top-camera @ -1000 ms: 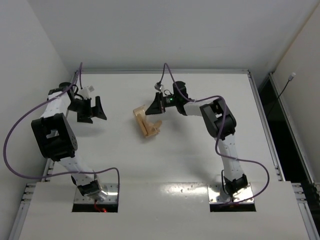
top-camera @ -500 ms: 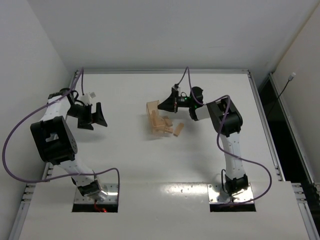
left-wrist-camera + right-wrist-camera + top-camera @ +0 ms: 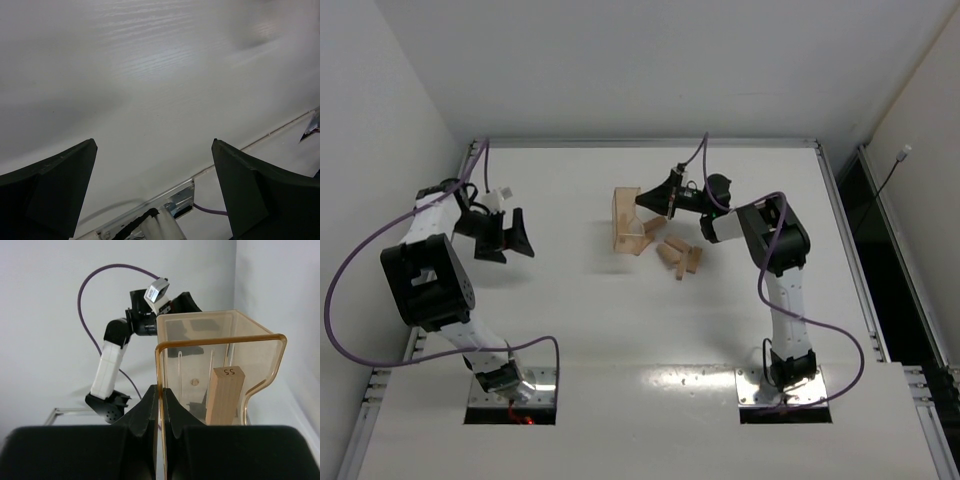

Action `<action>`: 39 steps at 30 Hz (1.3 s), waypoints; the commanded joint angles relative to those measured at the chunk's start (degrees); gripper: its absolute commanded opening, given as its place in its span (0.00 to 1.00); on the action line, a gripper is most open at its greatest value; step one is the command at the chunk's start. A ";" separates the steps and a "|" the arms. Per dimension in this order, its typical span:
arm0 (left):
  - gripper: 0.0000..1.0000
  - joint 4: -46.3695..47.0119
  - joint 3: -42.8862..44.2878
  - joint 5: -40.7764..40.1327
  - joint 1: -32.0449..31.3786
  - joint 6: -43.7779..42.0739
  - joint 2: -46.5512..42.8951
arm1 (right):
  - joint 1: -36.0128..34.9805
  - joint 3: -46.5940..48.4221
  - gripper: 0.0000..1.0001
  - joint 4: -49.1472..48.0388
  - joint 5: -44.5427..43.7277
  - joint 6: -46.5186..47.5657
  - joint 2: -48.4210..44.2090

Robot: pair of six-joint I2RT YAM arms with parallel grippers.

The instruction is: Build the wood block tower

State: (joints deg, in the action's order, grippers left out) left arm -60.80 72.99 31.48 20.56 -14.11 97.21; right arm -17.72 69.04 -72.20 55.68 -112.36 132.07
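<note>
White table (image 3: pixel 580 320) just caught blocks (image 3: pixel 678 258) tumbling beside the tray (image 3: pixel 625 215); we see right gripper (image 3: pixel 645 204) pinching its wall (one block (image 3: pixel 225 395) inside), left gripper (image 3: pixel 510 240) open. Stacking can start.

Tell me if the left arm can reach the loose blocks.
Probably yes: the left gripper is open, with bare table between it and the blocks, though the tray in the right gripper hangs close by.
</note>
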 commanded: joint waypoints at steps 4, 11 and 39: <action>1.00 -0.73 -0.92 -0.37 0.54 -1.36 -2.29 | -0.65 -1.01 0.00 -18.83 -7.50 -12.18 0.02; 1.00 -0.73 -1.45 -2.31 0.54 -1.97 -2.29 | -3.55 1.01 0.00 -27.90 -16.65 -20.18 2.75; 1.00 0.85 -3.73 -0.37 0.54 -1.98 -4.92 | -4.43 10.95 0.00 -12.08 3.52 5.00 -6.70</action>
State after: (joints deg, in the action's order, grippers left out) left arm -60.62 70.17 28.36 20.58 -14.81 96.16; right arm -22.70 76.75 -71.79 46.65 -112.29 135.55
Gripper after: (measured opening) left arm 0.996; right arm 0.009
